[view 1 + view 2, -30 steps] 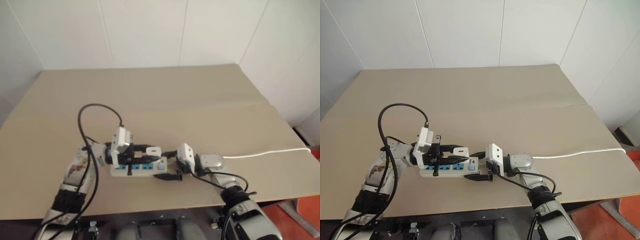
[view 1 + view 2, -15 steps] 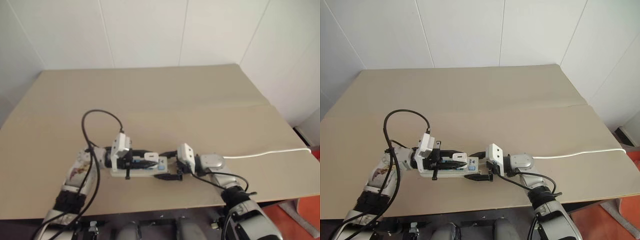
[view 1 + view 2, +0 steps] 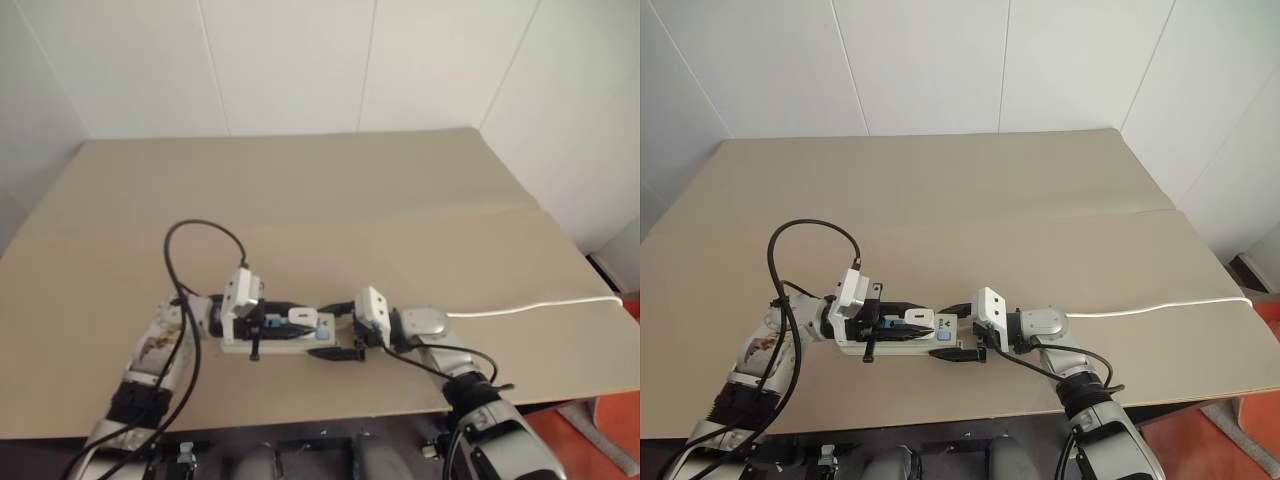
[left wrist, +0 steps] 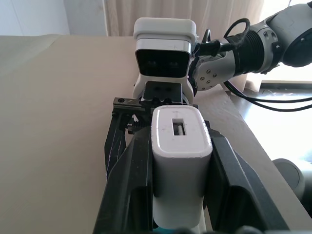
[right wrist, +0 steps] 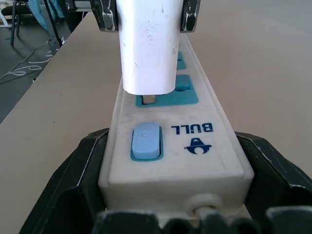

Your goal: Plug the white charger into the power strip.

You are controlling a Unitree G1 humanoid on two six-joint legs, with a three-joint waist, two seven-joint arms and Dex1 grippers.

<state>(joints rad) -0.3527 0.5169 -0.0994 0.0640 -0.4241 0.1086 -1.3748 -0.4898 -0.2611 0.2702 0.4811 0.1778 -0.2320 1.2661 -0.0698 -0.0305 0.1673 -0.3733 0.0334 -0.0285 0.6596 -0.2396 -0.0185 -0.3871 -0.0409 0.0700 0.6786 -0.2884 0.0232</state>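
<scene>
- Left jaws: left gripper (image 4: 178,204) pinching the white charger (image 4: 179,146) by its flanks, one black finger (image 4: 134,190) each side, charger sitting square between them.
- Right jaws: right gripper (image 5: 170,195) spread wide and closed around the switch end of the power strip (image 5: 170,156); strip body fills the gap between the two fingers, so it looks braced, not loose.
- Charger sits just ahead of the right jaws, over the blue socket (image 5: 168,95) nearest the switch (image 5: 145,141); a metal prong shows between charger base and socket face, so it looks partly in, not seated.
- Further sockets of the strip run on beyond the charger, away from the right jaws.
- Head view: both grippers meet nose to nose over the strip on the tabletop (image 3: 400,200), left gripper (image 3: 290,320), right gripper (image 3: 340,335); white cord (image 3: 530,305) trails off behind the right jaws toward the tabletop edge.
- Step in hand: insertion, judged near the end of the task.
- Next move calls for: straight push of the charger down into the socket while the right jaws hold the strip steady, until the gap at the base closes; then left jaws let go.
- Risk: charger tilting in the left jaws and prongs binding, or the strip sliding on the tabletop.
</scene>
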